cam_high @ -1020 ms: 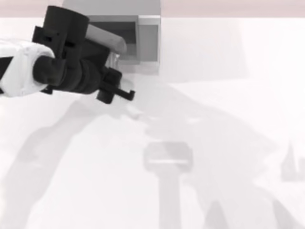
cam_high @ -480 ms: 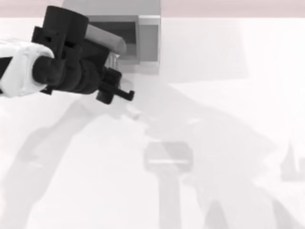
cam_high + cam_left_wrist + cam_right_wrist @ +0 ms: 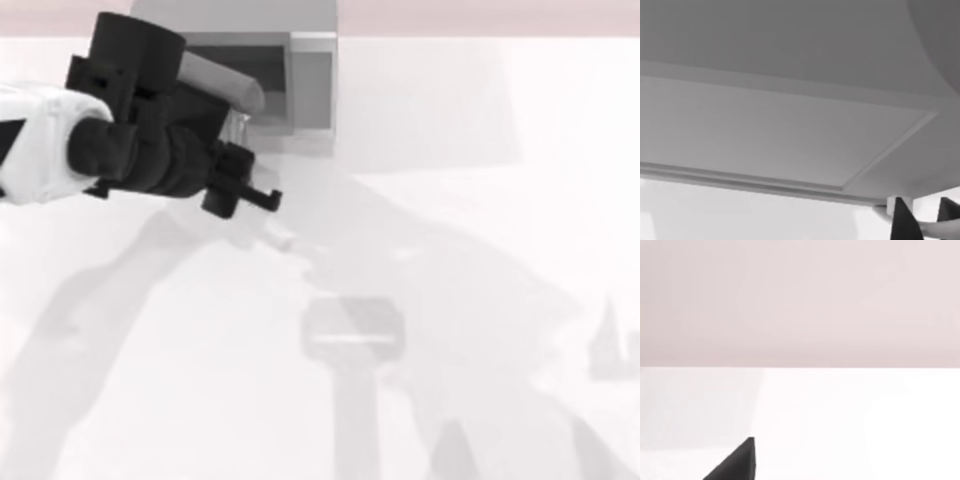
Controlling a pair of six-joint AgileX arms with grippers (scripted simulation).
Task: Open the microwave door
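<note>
Currently, your left gripper [image 3: 262, 194] pinches the handle [image 3: 935, 229] of the microwave door [image 3: 222, 82], swung partly open from the microwave [image 3: 300, 85] at the table's far edge. A pull off the hinge arc could slip the fingers [image 3: 902, 222]. Right gripper [image 3: 737, 462]: parked, state indeterminate.

In the upper left of the frame we see our left tool [image 3: 262, 192] just below the microwave [image 3: 262, 70]. The microwave door [image 3: 222, 82] stands swung outward, partly under the arm, exposing the cavity. The pale table [image 3: 450, 300] fills everything else.
</note>
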